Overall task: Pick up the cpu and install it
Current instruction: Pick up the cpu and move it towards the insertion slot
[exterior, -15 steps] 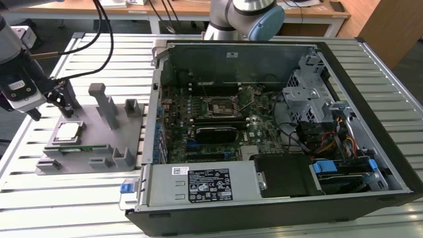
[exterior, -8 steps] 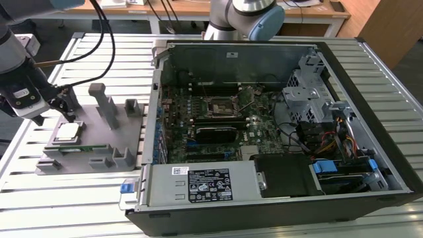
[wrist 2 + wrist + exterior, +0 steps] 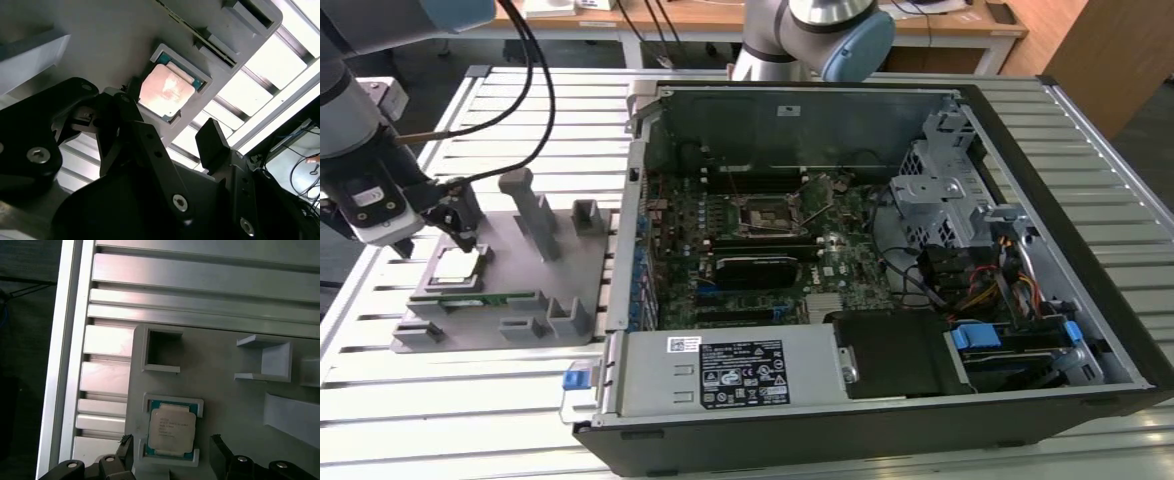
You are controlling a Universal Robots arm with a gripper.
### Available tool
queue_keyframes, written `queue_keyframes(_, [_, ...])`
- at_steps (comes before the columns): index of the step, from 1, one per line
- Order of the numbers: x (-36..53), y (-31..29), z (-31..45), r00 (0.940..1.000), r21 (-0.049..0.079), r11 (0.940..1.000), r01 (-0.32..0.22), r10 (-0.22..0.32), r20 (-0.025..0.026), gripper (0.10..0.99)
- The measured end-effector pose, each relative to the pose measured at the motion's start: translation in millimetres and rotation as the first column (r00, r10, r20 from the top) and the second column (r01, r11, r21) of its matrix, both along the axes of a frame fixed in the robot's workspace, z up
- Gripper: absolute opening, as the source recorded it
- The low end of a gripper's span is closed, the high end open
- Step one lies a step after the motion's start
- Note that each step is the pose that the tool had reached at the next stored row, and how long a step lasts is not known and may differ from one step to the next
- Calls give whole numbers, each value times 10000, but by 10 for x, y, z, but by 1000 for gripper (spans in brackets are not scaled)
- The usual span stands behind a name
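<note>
**Open gripper over the cpu in its fixture pocket**

We see the gripper (image 3: pixel 171 441) with its jaws spread wide, wider than the cpu (image 3: pixel 171 429), which lies between them in both wrist views. A gap shows between each black fingertip (image 3: pixel 212 136) and the chip's nearer edge, so the jaws hold nothing. The cpu rests flat, silver top upward, in a square pocket of the grey fixture plate (image 3: pixel 507 272), not yet lifted. Beyond the jaws on the same plate we note a second square pocket (image 3: pixel 162 350). A green memory stick (image 3: pixel 488 298) lies in its slot just beside the cpu pocket. In the exterior view the gripper hangs close above the plate. The open computer case (image 3: pixel 854 430) stands well apart from the jaws, toward the exterior view's right. Its motherboard (image 3: pixel 761 250) carries the cpu socket (image 3: pixel 767 212) near its middle. Plate and case both rest on a slotted aluminium table (image 3: pixel 520 110).
</note>
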State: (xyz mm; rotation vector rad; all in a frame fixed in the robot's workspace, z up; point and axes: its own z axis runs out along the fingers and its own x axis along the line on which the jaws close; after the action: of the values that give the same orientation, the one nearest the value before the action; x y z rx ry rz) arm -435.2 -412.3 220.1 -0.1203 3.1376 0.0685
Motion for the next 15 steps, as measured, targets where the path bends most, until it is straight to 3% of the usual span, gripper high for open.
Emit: queue_keyframes(15, [7,0,-134,10000,0,10000,92,-92,-1,706])
